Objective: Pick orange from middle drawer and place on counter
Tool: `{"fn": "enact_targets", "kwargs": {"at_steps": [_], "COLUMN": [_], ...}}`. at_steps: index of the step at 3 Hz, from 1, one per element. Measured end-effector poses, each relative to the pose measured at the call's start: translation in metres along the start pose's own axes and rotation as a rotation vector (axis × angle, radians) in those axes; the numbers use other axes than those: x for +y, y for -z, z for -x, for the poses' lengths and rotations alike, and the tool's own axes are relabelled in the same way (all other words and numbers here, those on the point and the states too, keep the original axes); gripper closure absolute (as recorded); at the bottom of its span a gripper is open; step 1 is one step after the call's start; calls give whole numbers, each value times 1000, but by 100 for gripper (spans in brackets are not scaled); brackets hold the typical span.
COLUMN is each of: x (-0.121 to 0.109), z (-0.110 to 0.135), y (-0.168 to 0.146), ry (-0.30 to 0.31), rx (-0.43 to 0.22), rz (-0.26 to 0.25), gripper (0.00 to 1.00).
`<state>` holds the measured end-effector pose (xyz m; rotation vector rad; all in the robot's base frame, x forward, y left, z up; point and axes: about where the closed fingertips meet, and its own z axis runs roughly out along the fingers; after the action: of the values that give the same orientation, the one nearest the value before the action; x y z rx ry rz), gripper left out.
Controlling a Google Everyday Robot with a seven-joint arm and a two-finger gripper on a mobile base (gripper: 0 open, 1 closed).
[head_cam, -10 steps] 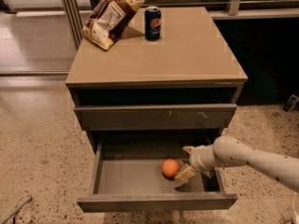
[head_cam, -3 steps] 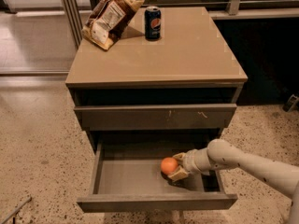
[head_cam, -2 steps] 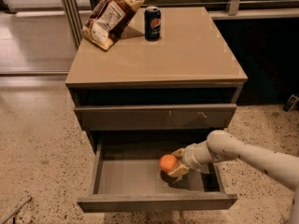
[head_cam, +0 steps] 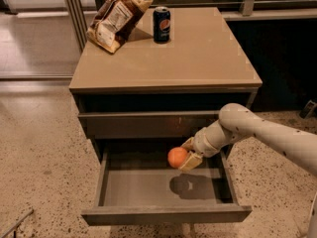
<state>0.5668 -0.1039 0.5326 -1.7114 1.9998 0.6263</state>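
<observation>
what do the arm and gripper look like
The arm is smooth, rounded, off-white tubing with a bulbous joint, no cables visible. The gripper, over the open middle drawer, has a pale wrist and tan, wedge-shaped fingers.

Snack bag (head_cam: 117, 18) (leaning, brown-white) beside upright soda can (head_cam: 161, 25); speckled floor (head_cam: 44, 152).

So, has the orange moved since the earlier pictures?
Yes. The orange, held in the gripper, has risen off the floor of the middle drawer toward the closed drawer front above; its shadow lies on the floor below it.
</observation>
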Motion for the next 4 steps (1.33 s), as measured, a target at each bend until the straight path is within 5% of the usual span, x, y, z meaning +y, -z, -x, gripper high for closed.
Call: {"fn": "enact_targets", "kwargs": {"at_steps": [2,4], "x": [6,29], "z": [11,81], "y": [10,93], "ry": [29,119], "rx": [-11,-16], "rz": [-10,-76], "gripper": [100,100]}}
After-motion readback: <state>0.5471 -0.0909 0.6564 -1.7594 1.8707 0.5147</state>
